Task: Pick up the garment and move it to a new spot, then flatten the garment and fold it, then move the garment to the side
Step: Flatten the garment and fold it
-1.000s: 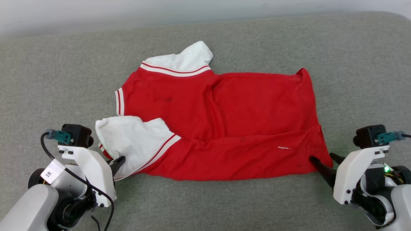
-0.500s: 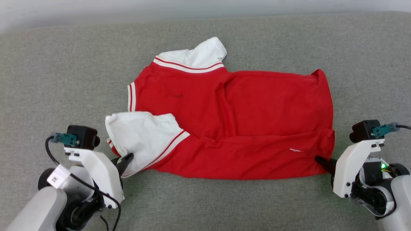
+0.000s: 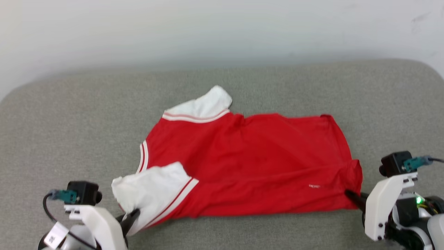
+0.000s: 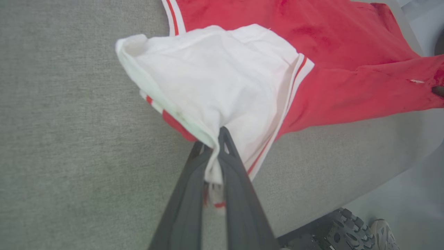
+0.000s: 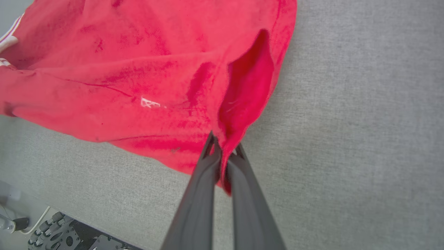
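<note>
Grey cushion (image 3: pixel 62 114), red shirt (image 3: pixel 249 163) pinched at both its near corners.
Along the front edge, the left gripper (image 4: pixel 215 140) is clamped on the white sleeve (image 4: pixel 225 80) and the right gripper (image 5: pixel 223 147) on the red hem corner (image 5: pixel 244 97). The shirt's long axis runs left to right between them, and its body spreads toward the far edge and the pale wall (image 3: pixel 208 27).

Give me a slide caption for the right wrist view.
Close-up: right gripper shut on a corner of the red garment, over the grey cushion.
</note>
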{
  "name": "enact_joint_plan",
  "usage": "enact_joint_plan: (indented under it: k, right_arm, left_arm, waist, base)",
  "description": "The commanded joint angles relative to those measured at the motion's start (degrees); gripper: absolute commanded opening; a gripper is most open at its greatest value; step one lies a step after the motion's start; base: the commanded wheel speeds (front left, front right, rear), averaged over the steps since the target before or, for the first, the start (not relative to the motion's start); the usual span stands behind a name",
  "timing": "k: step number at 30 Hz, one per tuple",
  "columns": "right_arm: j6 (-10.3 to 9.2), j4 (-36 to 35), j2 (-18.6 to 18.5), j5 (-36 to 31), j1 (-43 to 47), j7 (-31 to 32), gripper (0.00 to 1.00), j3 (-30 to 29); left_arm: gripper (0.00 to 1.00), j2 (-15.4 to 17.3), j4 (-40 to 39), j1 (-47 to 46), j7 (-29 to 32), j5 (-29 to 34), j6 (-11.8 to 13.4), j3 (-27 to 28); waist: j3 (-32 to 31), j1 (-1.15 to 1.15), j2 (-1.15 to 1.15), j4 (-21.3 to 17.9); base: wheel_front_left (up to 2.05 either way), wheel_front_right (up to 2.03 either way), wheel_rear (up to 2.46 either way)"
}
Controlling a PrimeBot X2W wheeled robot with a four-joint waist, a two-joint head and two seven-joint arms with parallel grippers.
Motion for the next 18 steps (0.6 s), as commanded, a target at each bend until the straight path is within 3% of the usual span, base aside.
enact_joint_plan:
  k: [1,9,18]
  right_arm:
    - [-0.03,-0.9,-0.3,-0.1,1.6,0.3,0.0,-0.3]
    - [-0.04,-5.0,1.8,0.6,10.2,2.2,0.0,-2.4]
    - [-0.03,-0.7,6.3,-0.7,16.6,-1.5,0.0,-5.8]
  left_arm:
    - [0.0,0.5,-0.7,2.0,-0.3,-0.4,0.8,0.5]
    - [0.0,2.0,-2.5,10.9,-0.1,-2.5,4.0,1.6]
    - [0.0,-2.0,4.4,9.4,-2.6,-2.6,1.4,-0.4]
  waist:
    - [-2.7,0.0,0.0,0.2]
    - [-5.3,0.0,0.0,1.2]
    - [-5.0,0.0,0.0,2.0]
  base:
    - [0.0,0.0,0.0]
    - [0.0,0.0,0.0]
    - [0.0,0.0,0.0]
